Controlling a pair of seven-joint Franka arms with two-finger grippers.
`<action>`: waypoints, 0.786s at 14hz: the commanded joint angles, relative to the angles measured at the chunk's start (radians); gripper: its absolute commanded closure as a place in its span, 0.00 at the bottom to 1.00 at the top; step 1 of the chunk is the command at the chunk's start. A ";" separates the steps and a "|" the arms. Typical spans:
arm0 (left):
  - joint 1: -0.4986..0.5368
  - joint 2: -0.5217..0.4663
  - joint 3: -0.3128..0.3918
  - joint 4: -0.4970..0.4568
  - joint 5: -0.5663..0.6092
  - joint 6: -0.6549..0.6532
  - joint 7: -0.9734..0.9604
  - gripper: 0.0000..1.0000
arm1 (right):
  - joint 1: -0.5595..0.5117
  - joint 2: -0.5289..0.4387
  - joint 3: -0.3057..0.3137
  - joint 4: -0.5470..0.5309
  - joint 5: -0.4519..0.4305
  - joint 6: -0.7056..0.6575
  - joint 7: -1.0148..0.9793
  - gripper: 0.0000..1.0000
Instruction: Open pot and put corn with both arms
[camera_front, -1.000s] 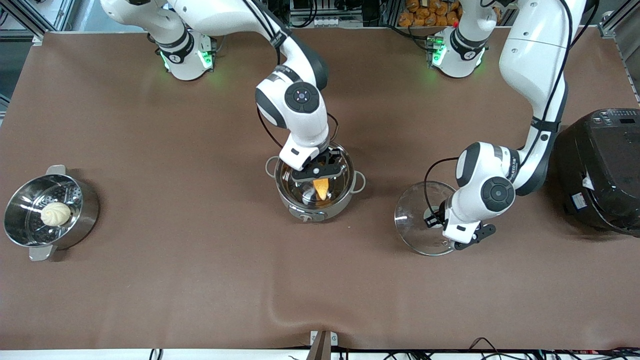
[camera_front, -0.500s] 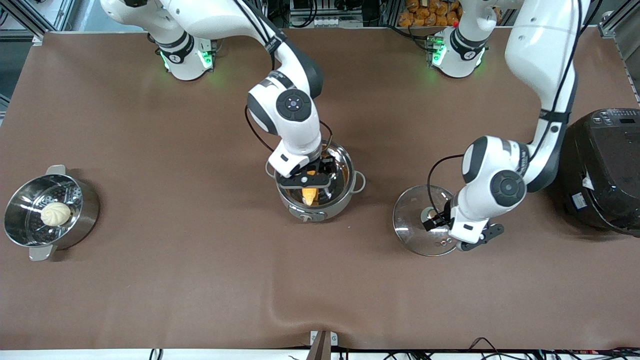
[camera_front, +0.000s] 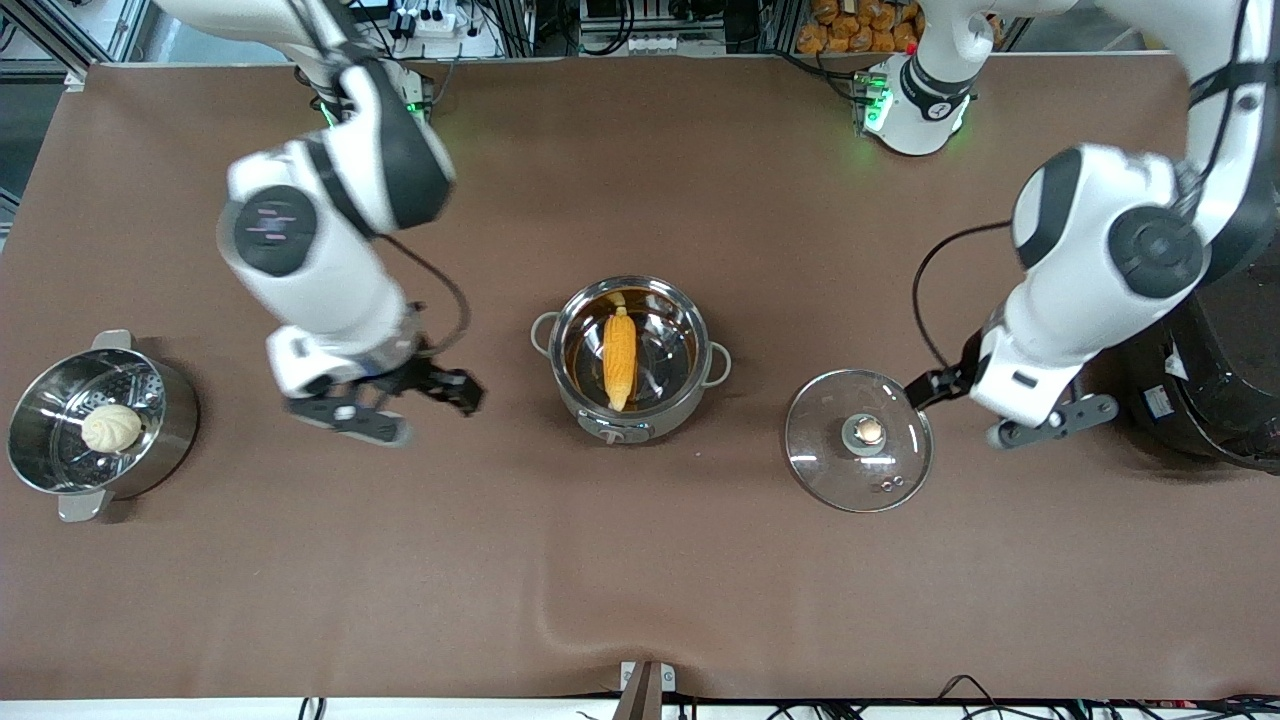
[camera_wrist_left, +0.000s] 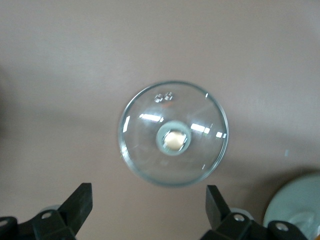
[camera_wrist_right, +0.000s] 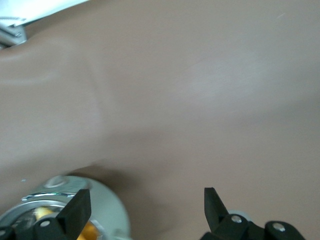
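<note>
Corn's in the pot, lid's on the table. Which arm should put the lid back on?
Left. The left gripper is open over the table right beside the lid. The right gripper, also open, is over bare table past the pot holding the corn.

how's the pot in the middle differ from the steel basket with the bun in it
The pot has small grey loop handles and a front control panel; the steamer basket has flat tab handles and a perforated bottom. The pot holds the corn; the basket holds a white bun. The pot sits mid-table; the basket sits at the right arm's end. Both are round, shiny steel and uncovered.
</note>
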 joint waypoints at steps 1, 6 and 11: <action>0.028 -0.128 0.001 -0.027 0.024 -0.119 0.156 0.00 | -0.121 -0.085 0.019 -0.025 -0.003 -0.091 -0.238 0.00; 0.076 -0.180 0.000 0.080 0.028 -0.286 0.325 0.00 | -0.290 -0.171 0.016 -0.007 -0.004 -0.260 -0.620 0.00; 0.104 -0.219 -0.033 0.126 0.015 -0.400 0.419 0.00 | -0.448 -0.283 0.019 0.014 0.006 -0.434 -0.690 0.00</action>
